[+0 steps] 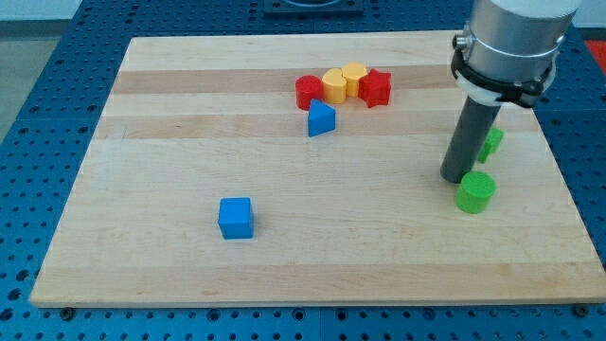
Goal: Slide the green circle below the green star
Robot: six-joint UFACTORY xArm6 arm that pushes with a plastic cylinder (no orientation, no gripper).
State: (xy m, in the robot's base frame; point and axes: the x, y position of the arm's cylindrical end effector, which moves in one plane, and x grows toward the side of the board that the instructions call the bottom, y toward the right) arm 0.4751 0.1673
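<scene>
The green circle (474, 191) sits toward the view's bottom from the green star (490, 142), close under it and a touch to the view's left. Most of the star is hidden behind my rod, so I can only make out a green edge of it, and I take its shape from the task. My tip (459, 178) rests just beside the circle, at its upper-left rim; whether it touches, I cannot tell. I carry no jaws at all, only this rod, so there is nothing to open or shut.

By my judgement the job is nearly done, perhaps done: the circle already lies below the star. What may remain is a small nudge toward the view's right to line it up squarely, then drawing clear without knocking either piece.

The counter (284, 256) is a pale wooden board, smooth and striped with grain. Well away from the green circle, toward the view's left and top, stands a cluster of two red blocks (375, 87) and two yellow ones (344, 81), with a blue block (321, 118) just under them. A blue cube (236, 217) lies far to the circle's left. Around the board runs a blue perforated surface (38, 85).
</scene>
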